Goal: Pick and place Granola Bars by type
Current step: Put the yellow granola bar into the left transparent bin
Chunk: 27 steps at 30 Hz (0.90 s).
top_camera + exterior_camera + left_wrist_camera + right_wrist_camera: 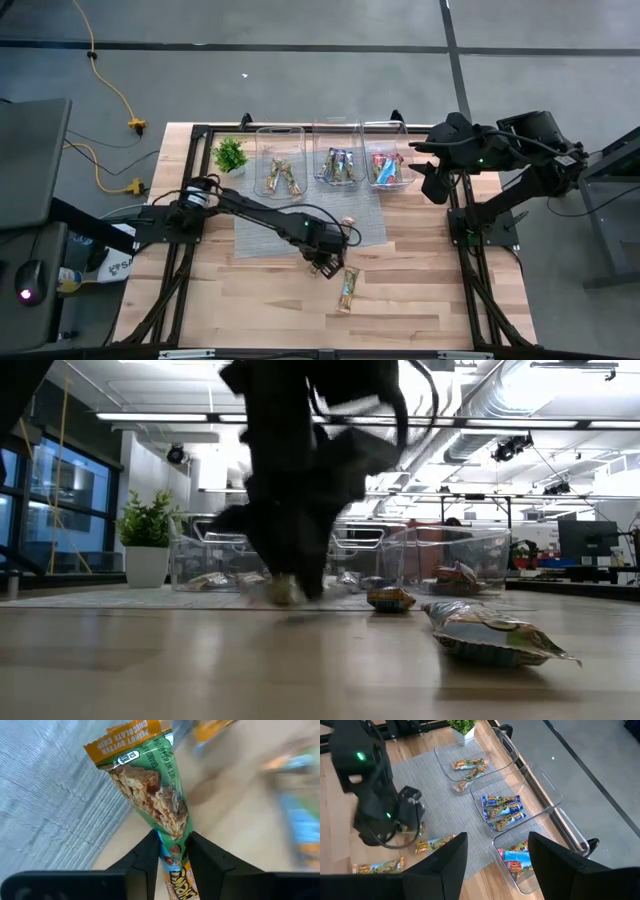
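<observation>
My left gripper (325,264) is low over the wood just in front of the grey mat (255,228), shut on a green-and-orange granola bar (150,785). A second such bar (346,289) lies flat on the wood to its near right, and a third (348,222) lies on the mat's front edge. Three clear bins stand at the back of the table: the left one (279,133) holds tan-green bars, the middle one (337,128) blue bars, and the right one (386,128) red and blue bars. My right gripper (433,187) is open and empty, raised beside the right bin. My left gripper pinches the bar near its middle between its two fingers, which lie across the bar's width. In the low view the fingers come from above, pointing down. The rest of the bar sticks out on both sides of the fingers. I cannot tell whether it touches the table.
A small green plant (230,154) in a white pot stands at the mat's far left corner. Bare wood lies left and in front of the mat. The black table frame (462,250) runs along the right side.
</observation>
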{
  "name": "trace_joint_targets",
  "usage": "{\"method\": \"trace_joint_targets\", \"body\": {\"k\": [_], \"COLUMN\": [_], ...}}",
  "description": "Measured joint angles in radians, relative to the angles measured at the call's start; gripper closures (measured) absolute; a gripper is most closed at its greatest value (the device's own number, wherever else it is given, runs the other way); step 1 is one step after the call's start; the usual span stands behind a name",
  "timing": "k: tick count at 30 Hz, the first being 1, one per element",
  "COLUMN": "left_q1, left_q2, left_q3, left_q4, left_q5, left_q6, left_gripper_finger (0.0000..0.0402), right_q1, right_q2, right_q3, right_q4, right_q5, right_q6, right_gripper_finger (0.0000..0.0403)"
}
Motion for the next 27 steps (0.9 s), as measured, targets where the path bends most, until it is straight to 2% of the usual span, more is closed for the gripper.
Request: {"method": "trace_joint_targets", "body": {"k": [5,12,15,20,27], "left_q1": [0.007,0.056,0.122,0.283,0.524], "left_q2": [-0.111,-0.29,-0.353,-0.422,-0.392], "left_q3": [0.004,0.006,0.005,0.006,0.007], "left_q4": [-0.098,-0.292,-0.366,-0.442,-0.438], "left_q5": [-0.062,-0.247,-0.32,-0.377,-0.345], "left_q6": [-0.016,-0.03,-0.025,0.049,0.221], "left_gripper_finger": [0.031,0.031,0.031,0.031,0.031], "right_q1": [0.0,0.0,0.0,0.0,0.0], "right_q2": [0.0,0.0,0.0,0.0,0.0], "right_q3": [0.0,0.0,0.0,0.0,0.0], "right_q4": [0.0,0.0,0.0,0.0,0.0], "right_q5": [0.0,0.0,-0.003,-0.003,-0.005], "right_q6": [-0.001,-0.01,-0.01,-0.01,-0.01], "right_gripper_finger": [0.021,0.021,0.021,0.021,0.021]}}
